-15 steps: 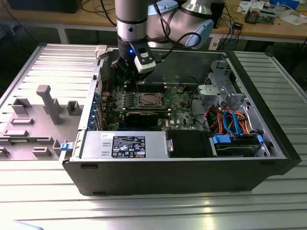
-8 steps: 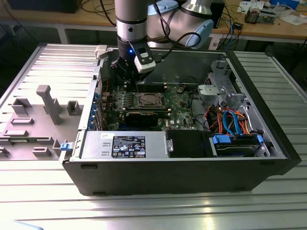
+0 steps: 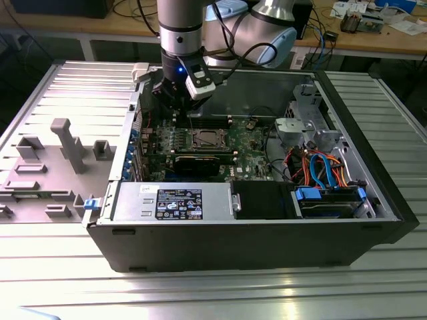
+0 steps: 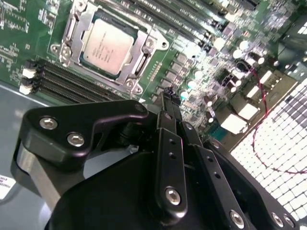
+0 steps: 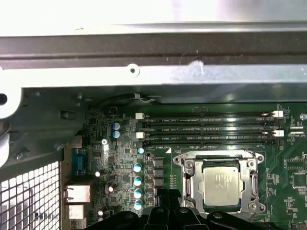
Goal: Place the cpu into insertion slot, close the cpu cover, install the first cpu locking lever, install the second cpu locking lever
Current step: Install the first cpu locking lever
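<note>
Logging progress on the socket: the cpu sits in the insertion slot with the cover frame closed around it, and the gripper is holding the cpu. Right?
Not quite. The cpu does sit in the insertion slot under the closed cpu cover, but the second wrist view shows the gripper apart from it, holding nothing.

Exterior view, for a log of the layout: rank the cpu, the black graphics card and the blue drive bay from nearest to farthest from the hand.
1. The cpu, seated on the board just below the hand.
2. The black graphics card, in front of the cpu.
3. The blue drive bay, at the case's front corner on the exterior view's right.
</note>
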Motion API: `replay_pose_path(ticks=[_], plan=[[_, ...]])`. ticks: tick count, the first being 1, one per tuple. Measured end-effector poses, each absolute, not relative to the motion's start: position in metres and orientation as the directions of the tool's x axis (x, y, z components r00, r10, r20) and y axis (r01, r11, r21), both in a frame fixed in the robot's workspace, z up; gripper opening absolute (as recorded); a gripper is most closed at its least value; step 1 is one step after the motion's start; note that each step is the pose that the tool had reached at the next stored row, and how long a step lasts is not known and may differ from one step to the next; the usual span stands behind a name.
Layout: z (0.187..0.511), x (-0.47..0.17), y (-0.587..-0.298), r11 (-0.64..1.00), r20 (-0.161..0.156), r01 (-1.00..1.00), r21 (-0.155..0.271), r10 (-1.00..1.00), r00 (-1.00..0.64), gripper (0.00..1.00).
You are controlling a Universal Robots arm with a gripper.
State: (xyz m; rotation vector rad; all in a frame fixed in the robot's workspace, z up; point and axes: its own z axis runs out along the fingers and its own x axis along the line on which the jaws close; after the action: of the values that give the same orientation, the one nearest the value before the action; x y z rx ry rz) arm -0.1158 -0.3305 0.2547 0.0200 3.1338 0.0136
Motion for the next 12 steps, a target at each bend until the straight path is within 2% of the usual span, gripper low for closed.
replay_pose_path(ticks=[12], plan=[[0.2549,-0.1171,-0.3222,1.0,-0.017,0.005,0.009,0.005,-1.0,0.11]])
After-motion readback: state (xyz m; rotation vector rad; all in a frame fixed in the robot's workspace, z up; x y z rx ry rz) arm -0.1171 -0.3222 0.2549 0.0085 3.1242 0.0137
